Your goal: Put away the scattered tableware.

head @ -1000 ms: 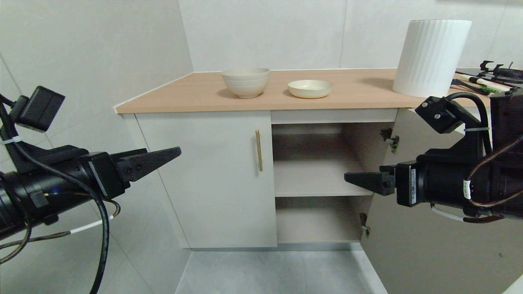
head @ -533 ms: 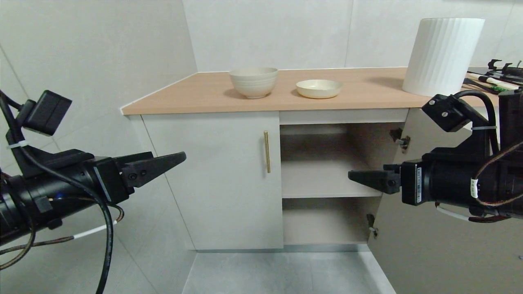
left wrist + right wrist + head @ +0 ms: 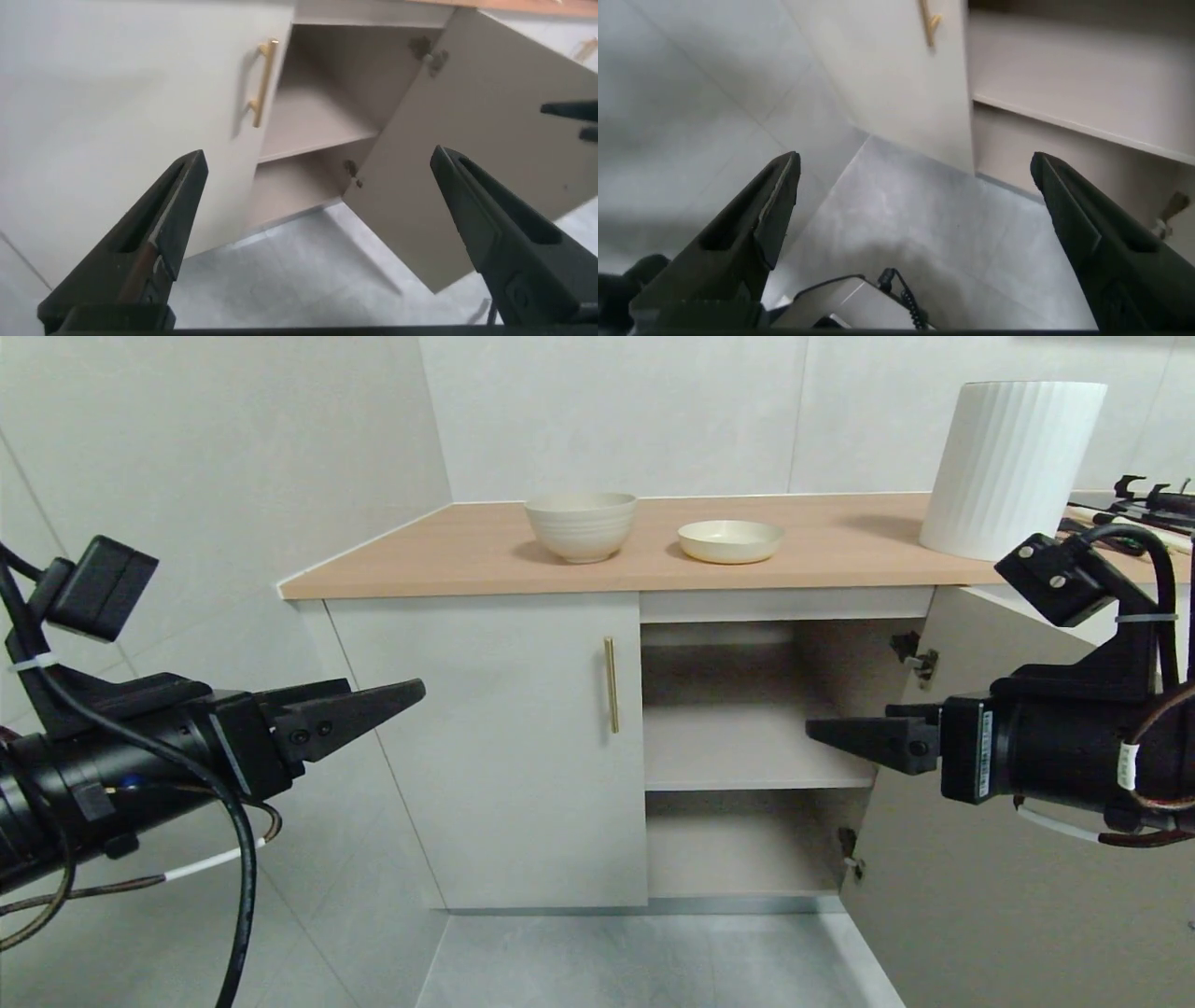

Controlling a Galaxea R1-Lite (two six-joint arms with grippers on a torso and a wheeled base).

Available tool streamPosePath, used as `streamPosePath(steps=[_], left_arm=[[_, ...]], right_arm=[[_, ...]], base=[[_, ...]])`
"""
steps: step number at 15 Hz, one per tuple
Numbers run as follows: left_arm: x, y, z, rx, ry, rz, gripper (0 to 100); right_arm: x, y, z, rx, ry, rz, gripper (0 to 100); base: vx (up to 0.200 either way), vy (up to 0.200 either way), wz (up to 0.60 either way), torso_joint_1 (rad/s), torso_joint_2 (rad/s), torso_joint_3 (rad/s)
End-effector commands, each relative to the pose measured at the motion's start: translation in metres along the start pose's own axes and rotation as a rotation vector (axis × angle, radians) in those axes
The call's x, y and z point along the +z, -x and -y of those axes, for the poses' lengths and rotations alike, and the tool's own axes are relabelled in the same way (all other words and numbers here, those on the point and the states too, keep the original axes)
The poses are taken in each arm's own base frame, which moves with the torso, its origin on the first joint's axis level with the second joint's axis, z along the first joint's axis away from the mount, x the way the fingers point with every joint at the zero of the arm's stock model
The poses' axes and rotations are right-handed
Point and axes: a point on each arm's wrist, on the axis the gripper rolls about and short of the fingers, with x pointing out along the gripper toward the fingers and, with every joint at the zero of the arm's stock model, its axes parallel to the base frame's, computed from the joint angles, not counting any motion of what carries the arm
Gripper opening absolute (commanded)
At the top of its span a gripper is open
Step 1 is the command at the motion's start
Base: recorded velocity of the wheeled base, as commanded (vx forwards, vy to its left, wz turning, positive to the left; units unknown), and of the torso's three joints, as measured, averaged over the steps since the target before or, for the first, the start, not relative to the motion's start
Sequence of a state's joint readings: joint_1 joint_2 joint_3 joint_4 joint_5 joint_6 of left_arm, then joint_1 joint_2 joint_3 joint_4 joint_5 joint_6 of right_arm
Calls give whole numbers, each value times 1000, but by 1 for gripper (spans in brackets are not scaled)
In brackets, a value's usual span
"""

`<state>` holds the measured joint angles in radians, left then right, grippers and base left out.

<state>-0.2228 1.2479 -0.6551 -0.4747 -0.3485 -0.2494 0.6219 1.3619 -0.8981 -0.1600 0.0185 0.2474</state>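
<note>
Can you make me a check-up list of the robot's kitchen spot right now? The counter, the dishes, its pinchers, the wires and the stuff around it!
Surface: wooden countertop on a white cabinet.
Job's things: deep bowl and shallow dish, upright on the countertop, side by side, not touching.
Clutter: tall white ribbed cylinder at the countertop's right; dark tools beyond it.
End effectors: left end effector open, holding nothing, before the shut left door; right end effector open, holding nothing, before the open compartment.
Cables: black cable hangs under the left arm; another loops over the right wrist.
Surroundings: right door open, one shelf inside; tiled wall; grey floor.
</note>
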Motion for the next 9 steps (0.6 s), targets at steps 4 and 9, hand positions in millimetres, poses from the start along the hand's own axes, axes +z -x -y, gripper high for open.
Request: streamPosePath(steps=[4,9], left_arm=[[1,-1,0,2,0,2,100],[1,-1,0,3,0,4,100]], right_arm=[[2,11,-1,19,-3,28,100],[0,17,-2,29,0,32,100]], base=[[200,0,0,2,-1,2],[120,0,0,2,1,1]])
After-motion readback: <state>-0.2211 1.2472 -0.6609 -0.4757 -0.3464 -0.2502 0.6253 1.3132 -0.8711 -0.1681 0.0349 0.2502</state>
